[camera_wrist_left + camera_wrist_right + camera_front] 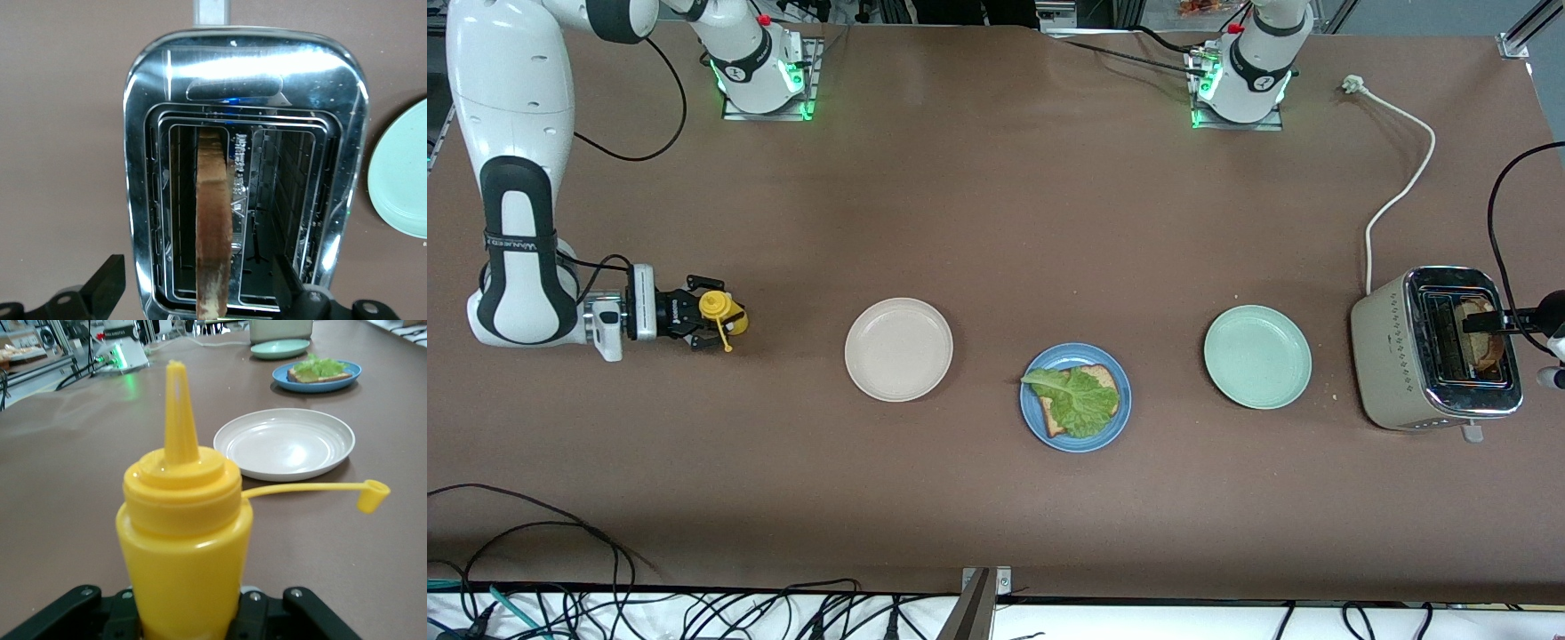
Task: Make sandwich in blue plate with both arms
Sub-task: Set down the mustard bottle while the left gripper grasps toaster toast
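Left pincer (200, 293), released, straddles the brown toast slice (213, 227) in the chrome toaster (1436, 360), ready to grasp. Right pincer (710, 322), clenched on a yellow squeeze bottle (183, 547), is moving. The round blue plate (1075, 443), lower centre, holds bread and lettuce.

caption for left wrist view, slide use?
Open left tool straddles the toaster, poised around the upright bread slice in its slot.

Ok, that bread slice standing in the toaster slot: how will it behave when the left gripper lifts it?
The toast slice stands on edge in the toaster, so it is probably stiff, not floppy. Its browned, rough crust should give grip, though a hard pinch might crumble it. The open left gripper straddles it; thin and likely light, it may tilt when lifted.
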You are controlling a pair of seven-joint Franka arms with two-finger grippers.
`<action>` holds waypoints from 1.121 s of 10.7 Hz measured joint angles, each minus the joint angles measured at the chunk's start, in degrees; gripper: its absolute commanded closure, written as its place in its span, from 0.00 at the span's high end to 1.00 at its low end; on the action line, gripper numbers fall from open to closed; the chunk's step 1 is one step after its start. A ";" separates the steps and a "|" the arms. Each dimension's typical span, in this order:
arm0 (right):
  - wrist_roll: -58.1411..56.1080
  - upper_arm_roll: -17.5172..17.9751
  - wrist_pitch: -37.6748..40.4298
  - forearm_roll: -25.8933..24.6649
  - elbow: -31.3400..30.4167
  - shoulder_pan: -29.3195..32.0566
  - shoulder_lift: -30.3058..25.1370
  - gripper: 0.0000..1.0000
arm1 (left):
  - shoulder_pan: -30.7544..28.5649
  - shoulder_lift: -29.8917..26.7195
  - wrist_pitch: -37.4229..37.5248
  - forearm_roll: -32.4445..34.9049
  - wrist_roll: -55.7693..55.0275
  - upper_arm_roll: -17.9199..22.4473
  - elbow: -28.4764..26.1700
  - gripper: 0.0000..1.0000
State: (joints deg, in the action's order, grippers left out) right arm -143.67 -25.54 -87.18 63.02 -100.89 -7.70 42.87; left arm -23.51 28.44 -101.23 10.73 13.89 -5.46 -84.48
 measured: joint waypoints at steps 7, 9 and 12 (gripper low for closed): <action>-2.13 1.05 4.36 1.23 0.75 2.40 2.88 0.02 | -0.17 0.32 -0.21 0.00 1.14 0.00 0.07 0.00; -2.22 1.12 4.49 1.23 0.87 2.40 2.99 0.12 | -0.15 0.33 -0.21 0.00 1.17 -0.04 0.07 0.00; -2.45 1.12 4.53 1.24 0.97 2.40 3.28 0.11 | -0.04 0.32 0.64 0.00 1.20 -0.25 0.36 0.00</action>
State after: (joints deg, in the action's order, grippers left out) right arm -146.12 -24.42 -82.66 64.26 -99.92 -5.30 46.15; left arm -23.55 28.76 -100.59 10.73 15.08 -5.71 -84.12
